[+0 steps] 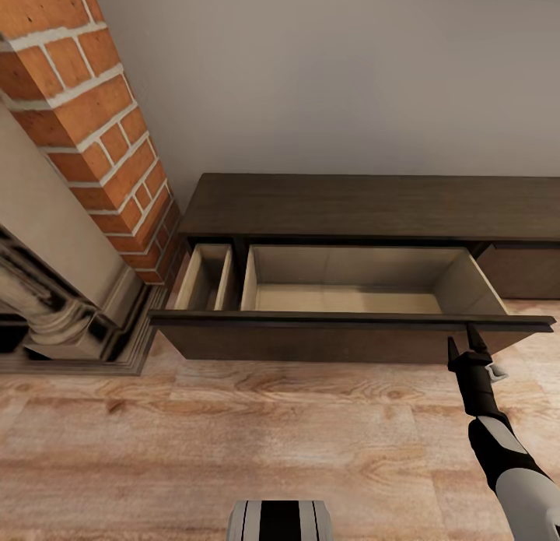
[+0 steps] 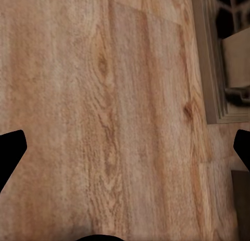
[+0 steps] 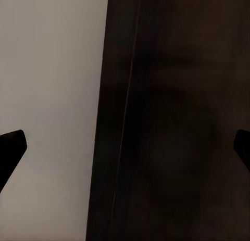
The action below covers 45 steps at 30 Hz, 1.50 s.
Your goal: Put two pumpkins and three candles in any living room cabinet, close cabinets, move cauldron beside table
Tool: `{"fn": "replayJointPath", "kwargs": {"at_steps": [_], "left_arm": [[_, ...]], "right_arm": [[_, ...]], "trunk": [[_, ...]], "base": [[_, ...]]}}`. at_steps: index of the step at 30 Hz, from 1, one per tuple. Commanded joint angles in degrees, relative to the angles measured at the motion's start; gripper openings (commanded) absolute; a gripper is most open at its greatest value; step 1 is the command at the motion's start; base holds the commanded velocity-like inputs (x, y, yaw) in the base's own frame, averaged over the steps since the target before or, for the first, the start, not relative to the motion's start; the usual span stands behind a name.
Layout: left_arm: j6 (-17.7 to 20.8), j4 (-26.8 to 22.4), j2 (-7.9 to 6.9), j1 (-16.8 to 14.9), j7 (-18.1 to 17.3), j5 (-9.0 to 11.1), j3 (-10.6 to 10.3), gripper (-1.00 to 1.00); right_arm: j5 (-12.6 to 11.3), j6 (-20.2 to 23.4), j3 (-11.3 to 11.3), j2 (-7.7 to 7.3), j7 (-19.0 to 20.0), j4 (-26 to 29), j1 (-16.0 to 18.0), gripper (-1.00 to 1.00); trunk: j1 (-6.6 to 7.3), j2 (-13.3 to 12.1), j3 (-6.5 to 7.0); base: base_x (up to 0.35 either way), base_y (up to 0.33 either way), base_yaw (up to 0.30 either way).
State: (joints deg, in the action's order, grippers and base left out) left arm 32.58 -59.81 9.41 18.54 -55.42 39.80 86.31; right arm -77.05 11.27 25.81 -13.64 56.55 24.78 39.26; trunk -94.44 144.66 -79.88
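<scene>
Cabinet (image 1: pixel 373 206) sits low against the far wall, right of the brick chimney (image 1: pixel 93 121) and carved fireplace surround (image 1: pixel 47 307). Its wide drawer (image 1: pixel 350 335) is pulled fully out toward the near side; pale interior shows 2 compartments, a narrow one at left and a large one at right, both holding nothing that I can see.

Right end effector (image 1: pixel 465 349) is at the drawer front's right end, tips spread and touching or just short of the top edge; can't tell which. Nothing between the fingers. Right wrist view: dark wood panel close up beside a pale surface, tips wide apart. Left end effector (image 2: pixel 125 157) hangs over bare wood floor (image 1: pixel 233 440), tips spread, carrying nothing, near the fireplace base trim (image 2: pixel 213 69).

Risks, as judged:
- Contact is at the far right end of a long front. An off-centre push or pull could rack the drawer and jam it.
- Tips near the front's top edge may slip over or under it, so the front goes unmoved.
- Drawer shut w/o contents means reopening later; 5 items are yet to be stowed, per what shows.
- Open drawer juts into the floor space; the base could strike it when driving.
</scene>
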Motion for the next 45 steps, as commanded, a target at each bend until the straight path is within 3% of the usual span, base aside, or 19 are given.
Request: {"fn": "replayJointPath", "kwargs": {"at_steps": [1, 13, 18, 21, 22, 23, 24, 29, 31, 35, 36, 37, 38, 40, 41, 44, 45], "left_arm": [[0.5, 0.0, 0.02, 0.0, 0.0, 0.4, 0.0, 1.0], [0.4, 0.0, 0.08, 0.0, 0.0, 0.4, 0.0, 1.0], [0.4, -0.1, 0.1, 0.0, 0.0, 0.4, -0.1, 1.0], [0.4, -0.5, 0.03, 0.0, -0.7, 0.4, -1.2, 1.0], [0.4, -0.7, 0.02, 0.0, -1.0, 0.4, -3.1, 1.0], [0.4, -0.7, 0.02, 0.0, -1.0, 0.4, -3.1, 1.0], [0.3, -0.8, -0.02, 0.0, -1.2, 0.4, -4.8, 1.0], [0.1, -1.4, -0.07, 0.0, -1.2, 0.4, -7.3, 1.0], [-0.4, -2.5, -0.04, -0.1, -1.1, 0.4, -9.0, 1.0], [-2.2, -3.2, -0.02, -0.1, -0.3, 0.3, -12.3, 1.0], [-2.8, -3.3, -0.03, -0.1, 0.1, 0.3, -13.5, 1.0], [-3.9, -3.5, -0.05, -0.1, 1.1, 0.3, -15.5, 1.0], [-4.6, -3.6, -0.06, -0.1, 2.0, 0.4, -17.1, 1.0], [-5.1, -3.8, -0.07, -0.1, 2.7, 0.4, -18.5, 1.0], [-5.6, -5.0, -0.08, -0.1, 3.5, 0.3, -20.7, 1.0], [-5.9, -6.6, -0.06, -0.1, 5.1, 0.2, -22.9, 1.0], [-6.1, -7.8, -0.07, -0.1, 7.2, 0.2, -24.2, 1.0]], "right_arm": [[-0.5, 0.6, 0.0, 0.0, 0.2, 0.0, 0.0, 1.0], [-0.4, 0.5, 0.0, 0.03, 0.2, 0.0, 0.0, 1.0], [-0.2, -1.6, -0.3, 0.09, 0.3, 0.4, -0.1, 1.0], [0.7, -3.7, -0.5, 0.14, 0.7, 1.8, -0.5, 1.0], [1.6, -4.2, -0.8, 0.16, 0.8, 4.6, -1.2, 1.0], [1.6, -4.2, -0.8, 0.16, 0.8, 4.6, -1.2, 1.0], [2.7, -4.5, -1.2, 0.19, 0.8, 7.8, -2.8, 1.0], [6.9, -4.6, -1.8, 0.24, -0.3, 20.6, -10.3, 1.0], [11.4, -3.5, -2.8, 0.19, -3.5, 33.0, -17.4, 1.0], [14.9, 1.1, -3.9, 0.17, -8.6, 45.5, -24.4, 1.0], [15.7, 2.5, -4.0, 0.2, -10.6, 48.8, -26.1, 1.0], [17.7, 5.0, -4.5, 0.23, -15.2, 54.9, -29.3, 1.0], [20.1, 6.6, -5.6, 0.25, -19.8, 59.6, -31.9, 1.0], [22.1, 7.7, -8.0, 0.06, -23.2, 62.5, -33.9, 1.0], [24.2, 9.1, -12.5, -0.25, -26.7, 65.1, -35.2, 1.0], [25.3, 10.7, -15.5, -0.46, -29.3, 66.4, -35.3, 1.0], [25.8, 12.1, -16.7, -0.57, -30.5, 66.9, -34.9, 1.0]], "trunk": [[0.01, 0.0, -0.03], [0.01, 0.0, -0.03], [0.01, 0.0, -0.03], [0.01, 0.0, -0.03], [0.03, 0.0, 0.19], [0.06, 0.0, 0.41], [0.08, 0.0, 0.64], [0.21, -0.1, 1.74], [0.26, -0.1, 2.19], [0.37, -0.2, 3.07], [0.39, -0.2, 3.29], [0.42, -0.2, 3.52], [0.44, -0.2, 3.74], [0.5, -0.2, 4.18], [0.52, -0.3, 4.4], [0.6, -0.3, 5.07], [0.63, -0.3, 5.29]], "base": [[0.0, 0.0, 0.0], [-0.11, 0.0, 0.0], [-0.239, 0.0, 0.0], [-0.083, 0.0, 0.0], [-0.042, 0.0, 0.0], [-0.042, 0.0, 0.0], [-0.027, 0.0, 0.0], [-0.014, 0.0, 0.0], [-0.005, 0.0, 0.0], [-0.002, 0.0, 0.0], [-0.001, 0.0, 0.0], [0.0, 0.0, 0.0], [0.0, 0.0, 0.0], [0.0, 0.0, 0.0], [0.0, 0.0, 0.0], [0.0, 0.0, 0.0], [0.0, 0.0, -0.015]]}}
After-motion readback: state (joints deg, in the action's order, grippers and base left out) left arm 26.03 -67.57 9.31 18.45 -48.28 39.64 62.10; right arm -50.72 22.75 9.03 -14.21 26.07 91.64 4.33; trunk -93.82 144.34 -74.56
